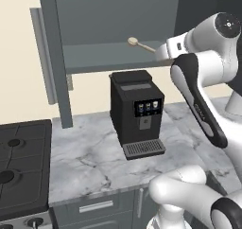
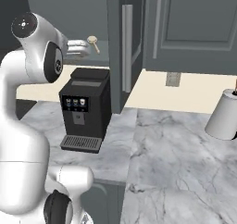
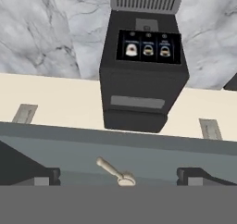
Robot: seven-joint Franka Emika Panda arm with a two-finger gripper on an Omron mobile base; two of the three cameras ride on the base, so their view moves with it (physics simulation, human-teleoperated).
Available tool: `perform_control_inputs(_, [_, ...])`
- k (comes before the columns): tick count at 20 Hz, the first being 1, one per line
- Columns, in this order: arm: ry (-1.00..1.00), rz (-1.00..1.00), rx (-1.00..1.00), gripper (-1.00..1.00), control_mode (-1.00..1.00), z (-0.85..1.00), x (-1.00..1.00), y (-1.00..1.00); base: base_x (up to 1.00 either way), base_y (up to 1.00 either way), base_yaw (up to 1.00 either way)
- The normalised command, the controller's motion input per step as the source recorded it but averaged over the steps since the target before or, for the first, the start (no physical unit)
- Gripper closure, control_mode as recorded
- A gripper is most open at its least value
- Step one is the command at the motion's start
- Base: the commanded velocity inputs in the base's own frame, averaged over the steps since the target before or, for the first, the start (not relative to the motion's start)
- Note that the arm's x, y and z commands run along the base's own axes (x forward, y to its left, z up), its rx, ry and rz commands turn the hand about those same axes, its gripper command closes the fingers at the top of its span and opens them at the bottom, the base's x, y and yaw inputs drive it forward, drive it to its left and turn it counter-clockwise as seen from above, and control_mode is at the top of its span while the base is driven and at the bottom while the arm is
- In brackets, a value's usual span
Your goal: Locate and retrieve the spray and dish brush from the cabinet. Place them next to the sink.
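1. The cabinet (image 1: 118, 48) stands open above the marble bench (image 1: 90, 152), its door (image 1: 54, 57) swung out to the left.
2. The dish brush (image 1: 140, 44) lies on the cabinet's lower shelf, head to the left.
3. The claw (image 3: 118, 177) is at the shelf edge, its fingers wide apart on either side of the brush, gripping nothing.
4. A black coffee machine (image 1: 137, 112) sits on the bench directly below.
5. A white paper-towel roll (image 2: 223, 114) stands far right.

Matt grey cabinet (image 1: 118, 53), tan wooden dish brush (image 1: 140, 44), grey-veined marble counter (image 1: 90, 152).
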Motion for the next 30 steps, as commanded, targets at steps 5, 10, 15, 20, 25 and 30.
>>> perform_control_inputs(5, [0.00, 0.03, 0.01, -1.00, -1.00, -0.01, 0.51, -0.04, 0.00, 0.00, 0.00])
perform_control_inputs(10, [0.00, 0.01, 0.00, -1.00, -1.00, -0.18, 0.41, -0.04, 0.00, 0.00, 0.00])
perform_control_inputs(15, [0.00, 0.00, 0.00, -1.00, -1.00, -0.07, 0.38, -0.01, 0.00, 0.00, 0.00])
perform_control_inputs(20, [0.00, 0.00, 0.00, -1.00, -1.00, -0.01, 0.56, -0.01, 0.00, 0.00, 0.00])
perform_control_inputs(25, [0.00, 0.00, 0.00, -1.00, -1.00, -0.07, 0.57, 0.00, 0.00, 0.00, 0.00])
perform_control_inputs(30, [0.04, 0.00, 0.00, -1.00, -1.00, -0.08, 0.51, 0.00, 0.00, 0.00, 0.00])
